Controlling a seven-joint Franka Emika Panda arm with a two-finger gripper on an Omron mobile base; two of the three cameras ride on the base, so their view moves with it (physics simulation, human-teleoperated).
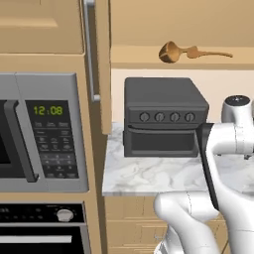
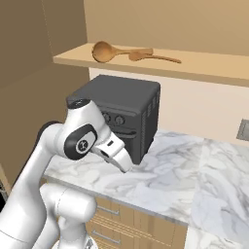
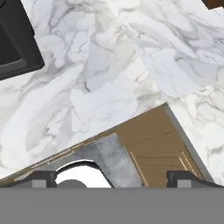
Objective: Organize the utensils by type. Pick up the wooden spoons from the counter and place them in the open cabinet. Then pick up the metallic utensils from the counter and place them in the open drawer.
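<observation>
Two orange-brown wooden spoons lie on the shelf of the open cabinet (image 1: 149, 63). The big one with a round bowl (image 1: 169, 51) (image 2: 104, 51) is on the left, and a slimmer one (image 1: 206, 53) (image 2: 146, 57) lies just to its right. My gripper (image 3: 113, 179) points down over the front edge of the white marble counter (image 3: 100, 87) (image 1: 149, 176). It is open, and nothing is between its fingertips (image 3: 43, 177). The arm (image 2: 82, 136) bends low in front of the counter. The metallic utensils and the open drawer are out of view.
A dark toaster oven (image 1: 163, 116) (image 2: 121, 109) stands on the counter under the shelf; its corner (image 3: 15, 39) shows in the hand view. A microwave (image 1: 42, 131) sits to the left, beside the open cabinet door (image 1: 101, 64). Tan cabinet fronts (image 3: 153, 144) run below the counter edge.
</observation>
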